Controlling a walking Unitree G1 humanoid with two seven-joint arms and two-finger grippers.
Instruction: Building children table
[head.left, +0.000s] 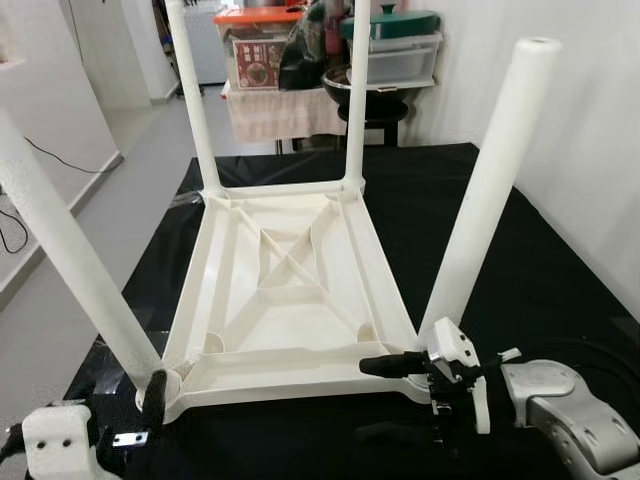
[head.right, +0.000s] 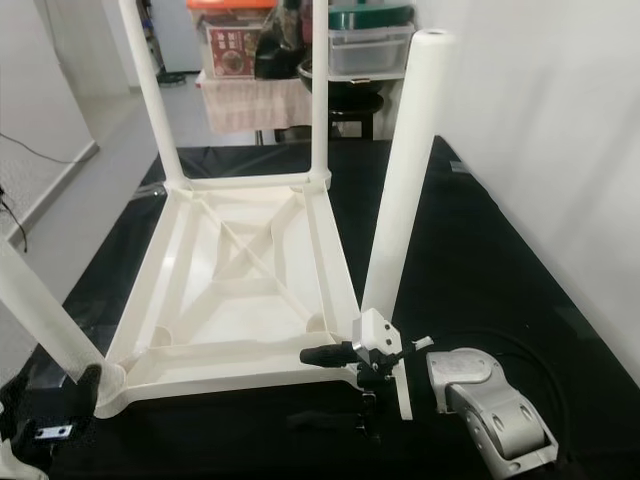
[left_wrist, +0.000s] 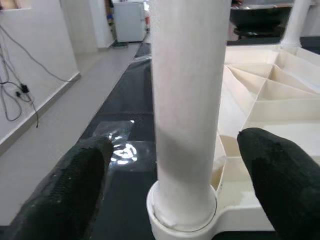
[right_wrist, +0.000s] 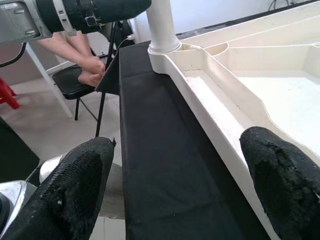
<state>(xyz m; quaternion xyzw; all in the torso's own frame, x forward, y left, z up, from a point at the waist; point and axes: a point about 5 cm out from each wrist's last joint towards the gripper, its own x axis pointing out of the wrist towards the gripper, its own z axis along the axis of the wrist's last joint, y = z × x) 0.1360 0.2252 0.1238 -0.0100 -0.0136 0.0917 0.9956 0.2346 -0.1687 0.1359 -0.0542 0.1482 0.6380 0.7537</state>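
Black cloth covers the tabletop (head.left: 560, 260), on which the white children's table (head.left: 290, 300) lies upside down with four legs pointing up.

Left end effector (left_wrist: 185, 185): its fingers (left_wrist: 65, 190) stand apart, one on each side of the near-left leg (left_wrist: 187, 100), low down and just above the corner socket (left_wrist: 182, 220). No contact with the leg can be confirmed. The leg leans outward, away from the frame.

Right end effector (head.left: 400, 398): it sits at the near edge of the frame, just beside the base of the near-right leg (head.left: 490, 170). Its fingers (right_wrist: 75, 185) are spread wide and hold nothing. The frame rim (right_wrist: 215, 105) runs ahead of it toward the left arm (right_wrist: 60, 15).

Step in hand: judged to be seating the legs. All four stand in their sockets, but the two near legs tilt, so they may not be fully home. The next move probably calls for closing the left fingers on the near-left leg, straightening it and pressing it down while the frame is kept from sliding on the cloth.

Limits of view: the left arm is cut off at the lower edge of the head views. How deep each leg sits in its socket cannot be made out. A person's bare feet (right_wrist: 92, 70) rest on a chair (right_wrist: 75, 82) beyond the tabletop; the rest of the person is out of frame.
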